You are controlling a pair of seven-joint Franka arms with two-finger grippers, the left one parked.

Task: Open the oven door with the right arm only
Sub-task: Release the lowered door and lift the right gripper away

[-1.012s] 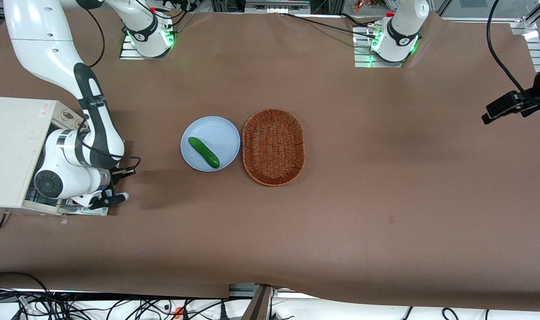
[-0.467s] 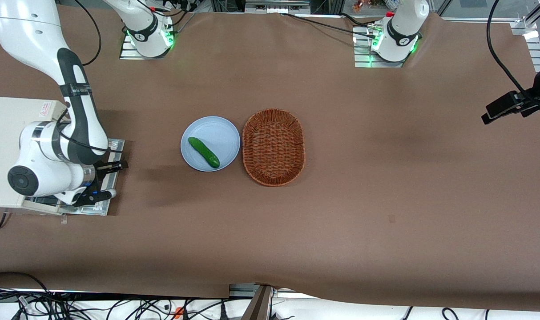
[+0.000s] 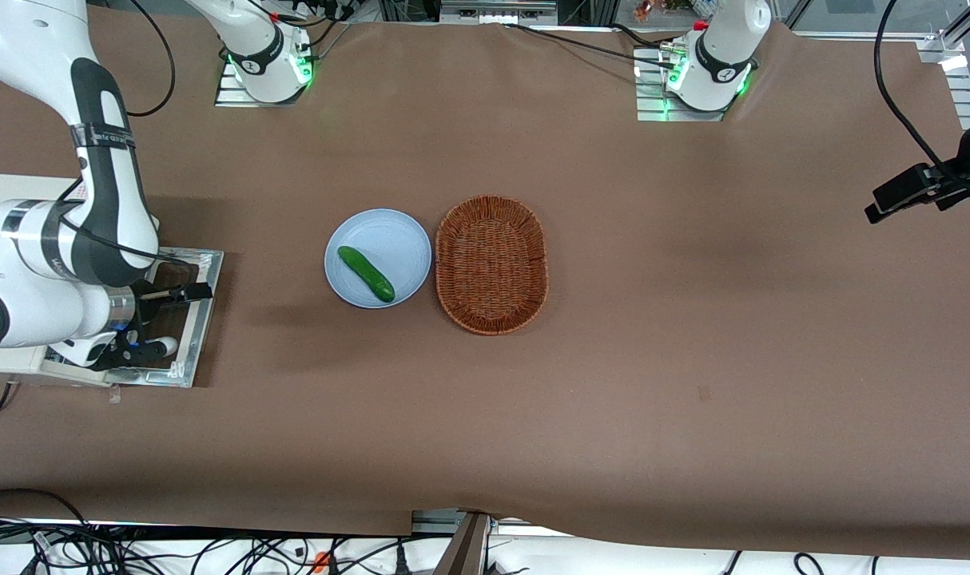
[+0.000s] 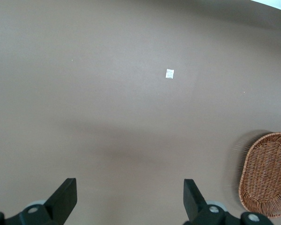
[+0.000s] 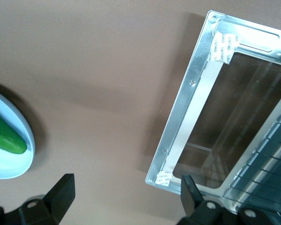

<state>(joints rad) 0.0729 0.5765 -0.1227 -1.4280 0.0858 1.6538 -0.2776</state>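
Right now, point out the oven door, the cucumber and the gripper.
oven door (image 3: 200, 319): front view, metal frame edge of the folded-down flap.
cucumber (image 3: 366, 274): front view, middle of its body, on the plate.
gripper (image 5: 126, 199): right wrist view, midway between open fingertips, above the door.

Even overhead light falls bright on the brown table (image 3: 693, 279), where soft shadows spread beside the right arm (image 3: 93, 184) and the wicker basket (image 3: 491, 263), while green lamps glow at the 2 arm bases. Glare streaks the shiny inner frame of the oven door (image 5: 187, 103) beneath the gripper (image 5: 126, 204), whose 2 fingers stand apart, dark and slightly soft. The left wrist view is dimmer and flatter, with the basket's edge (image 4: 267, 176) perhaps a little smeared by blur.
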